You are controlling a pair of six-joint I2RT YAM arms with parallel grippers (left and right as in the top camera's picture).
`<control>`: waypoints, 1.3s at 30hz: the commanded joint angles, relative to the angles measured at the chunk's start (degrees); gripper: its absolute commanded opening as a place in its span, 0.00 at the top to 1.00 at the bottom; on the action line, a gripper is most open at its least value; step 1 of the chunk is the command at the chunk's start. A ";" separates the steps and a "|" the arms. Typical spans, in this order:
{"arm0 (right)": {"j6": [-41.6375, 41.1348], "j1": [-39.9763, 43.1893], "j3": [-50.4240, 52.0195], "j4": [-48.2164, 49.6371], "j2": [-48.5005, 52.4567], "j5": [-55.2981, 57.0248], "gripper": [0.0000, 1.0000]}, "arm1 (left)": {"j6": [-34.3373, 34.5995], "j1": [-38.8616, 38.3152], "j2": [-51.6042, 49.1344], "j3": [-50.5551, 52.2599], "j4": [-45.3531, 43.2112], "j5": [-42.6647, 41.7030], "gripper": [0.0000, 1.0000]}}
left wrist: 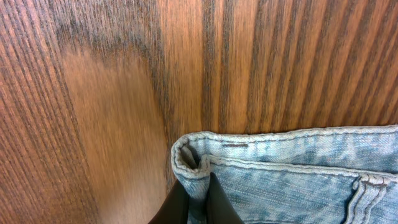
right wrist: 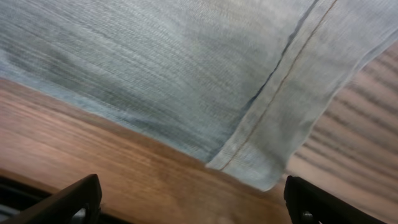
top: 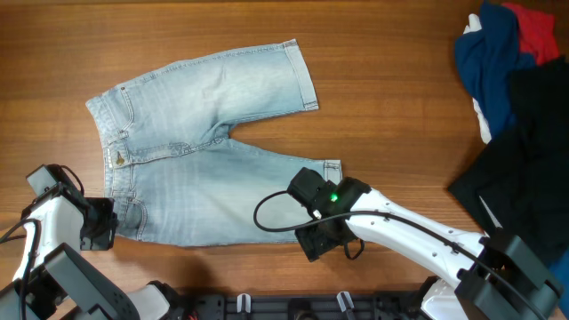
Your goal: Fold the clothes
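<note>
Evidently the denim shorts (top: 204,151) lie flat toward nine o'clock on the table (top: 400,80). They look limp yet fairly weighty and grippy, likely to sag rather than slip. The left gripper (left wrist: 195,198) pinches the waistband corner at seven o'clock; the right gripper (right wrist: 189,198) hangs spread wide over the hem corner at five o'clock, the other sound hold.

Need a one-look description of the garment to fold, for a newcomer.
On the wooden table, look left of centre: the denim shorts lie spread flat. They are pale faded blue; the garment pile at the right edge is navy, red and black.
</note>
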State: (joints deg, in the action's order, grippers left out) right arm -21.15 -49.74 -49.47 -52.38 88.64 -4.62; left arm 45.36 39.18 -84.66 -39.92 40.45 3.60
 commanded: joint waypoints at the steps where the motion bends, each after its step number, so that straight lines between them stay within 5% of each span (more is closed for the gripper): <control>1: 7.91 -0.28 0.37 0.09 -0.70 0.87 0.05 | 0.09 0.48 -0.74 0.66 0.61 0.31 0.96; 7: 7.93 -0.26 0.37 0.15 0.20 -6.82 0.03 | 0.09 0.48 -0.74 0.66 0.48 0.28 0.96; 12: -15.43 0.26 0.37 -1.42 0.20 -8.13 0.00 | 0.09 0.48 -0.74 0.66 0.44 0.28 0.96; 21: -25.07 0.26 0.37 5.14 0.20 -28.24 0.00 | 0.09 0.48 -0.74 0.66 0.22 -0.11 0.96; 24: -36.83 0.31 0.37 5.38 0.20 -28.70 0.22 | 0.09 0.48 -0.74 0.66 0.22 -0.11 0.96; 25: -42.18 0.33 0.37 4.63 0.20 -27.19 0.22 | 0.07 0.48 -0.74 0.66 0.26 -0.11 0.96; 34: -55.10 3.91 0.37 -2.34 0.20 -22.34 0.01 | 0.07 0.48 -0.74 0.66 0.44 -0.11 0.96; 39: -59.12 5.31 0.37 1.09 0.20 -21.42 0.06 | 0.09 0.48 -0.74 0.66 0.44 -0.11 0.96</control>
State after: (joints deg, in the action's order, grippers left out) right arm -73.58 -45.17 -49.15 -53.21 88.64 -27.97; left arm 45.36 39.18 -84.66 -39.92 40.42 3.57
